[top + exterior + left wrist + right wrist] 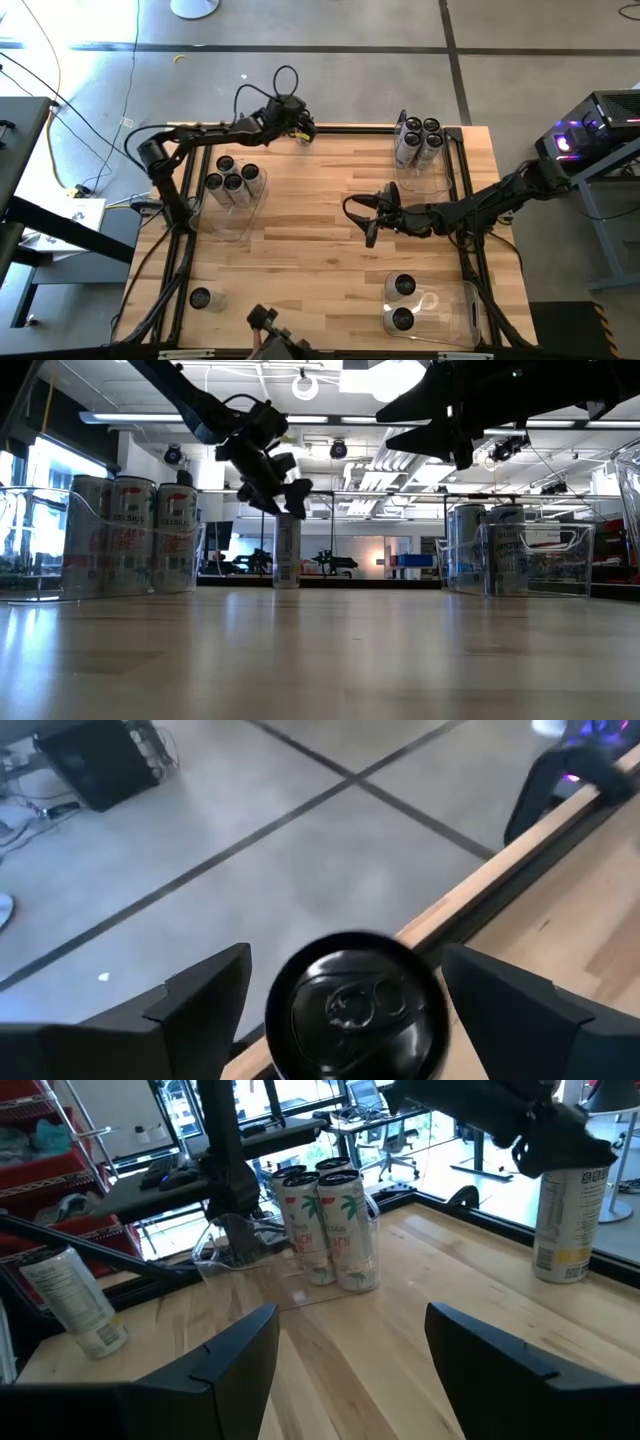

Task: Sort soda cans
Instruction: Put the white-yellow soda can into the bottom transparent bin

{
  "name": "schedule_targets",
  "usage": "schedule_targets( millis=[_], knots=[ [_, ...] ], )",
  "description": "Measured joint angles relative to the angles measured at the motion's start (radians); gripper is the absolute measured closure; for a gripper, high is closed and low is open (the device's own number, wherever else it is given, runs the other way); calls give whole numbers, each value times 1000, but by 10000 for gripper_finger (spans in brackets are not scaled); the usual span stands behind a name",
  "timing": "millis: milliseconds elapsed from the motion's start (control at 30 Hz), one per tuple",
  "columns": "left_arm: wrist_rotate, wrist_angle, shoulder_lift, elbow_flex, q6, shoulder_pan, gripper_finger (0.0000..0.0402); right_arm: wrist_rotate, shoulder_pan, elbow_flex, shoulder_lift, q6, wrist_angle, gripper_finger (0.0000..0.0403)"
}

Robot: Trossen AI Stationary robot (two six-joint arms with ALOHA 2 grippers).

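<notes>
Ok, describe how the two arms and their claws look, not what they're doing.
Both arms are dark, nearly black, built of slim jointed segments. The left claw has a black cable looping above its wrist; its two fingers are flat, dark, angular wedges. The right claw has the same wedge fingers, with black cable alongside. A small yellow marking shows on the left claw.

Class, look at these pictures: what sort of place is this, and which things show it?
Probably a robotics lab or workshop: a light wooden worktable framed by dark robot arms, bare concrete floor, and ceiling strip lights over desks.

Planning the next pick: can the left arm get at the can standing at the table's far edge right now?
Probably yes. The left gripper hangs open just above that can, fingers to either side, nothing between; the right gripper waits mid-table.
</notes>
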Motion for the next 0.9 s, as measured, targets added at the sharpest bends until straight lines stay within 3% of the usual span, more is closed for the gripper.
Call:
schedule_targets(
  millis=[333,567,667,900],
  knots=[
    [142,-9,29,0,-52,32,81,0,0,0,0,7,0,155],
    [149,-19,29,0,-41,32,127,0,0,0,0,7,0,155],
    [203,-28,26,0,-3,32,151,0,0,0,0,7,0,155],
    [269,-42,25,1,47,-19,152,-3,34,16,-33,-40,22,155]
  ],
)
